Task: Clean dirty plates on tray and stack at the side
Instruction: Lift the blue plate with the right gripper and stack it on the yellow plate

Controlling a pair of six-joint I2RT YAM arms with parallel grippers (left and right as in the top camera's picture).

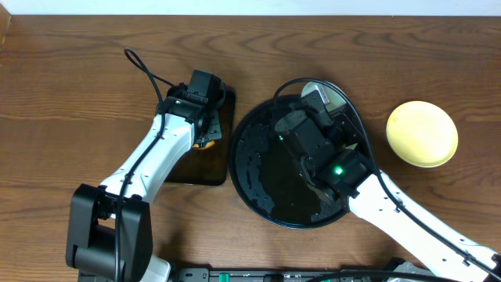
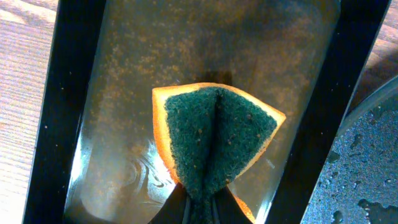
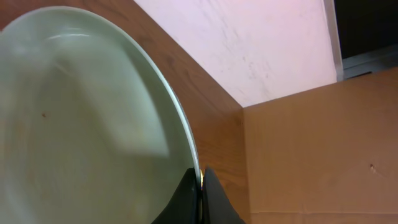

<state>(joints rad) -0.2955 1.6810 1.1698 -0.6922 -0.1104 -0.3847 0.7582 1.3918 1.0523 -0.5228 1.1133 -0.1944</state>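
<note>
Overhead, your right gripper (image 1: 315,99) holds a mint plate (image 1: 335,92) tilted above the tray's (image 1: 250,168) far rim. The yellow plate (image 1: 422,133) lies on the table, well apart. Your left gripper (image 1: 202,129) is over the small tray (image 1: 196,168).

Left wrist: it pinches a folded sponge (image 2: 214,134) above soapy water.

Right wrist: the fingers clamp the plate's rim; its face is blurred.

You're probably set to scrub, so bring sponge and plate together.

Mid-table sits the round tray (image 1: 258,180) — just left of it the smaller tray (image 1: 211,166), a sponge (image 2: 214,134) inside. Right of the round tray, apart, lies one plate (image 1: 422,133); a second plate (image 3: 93,124) tilts above its far rim.
</note>
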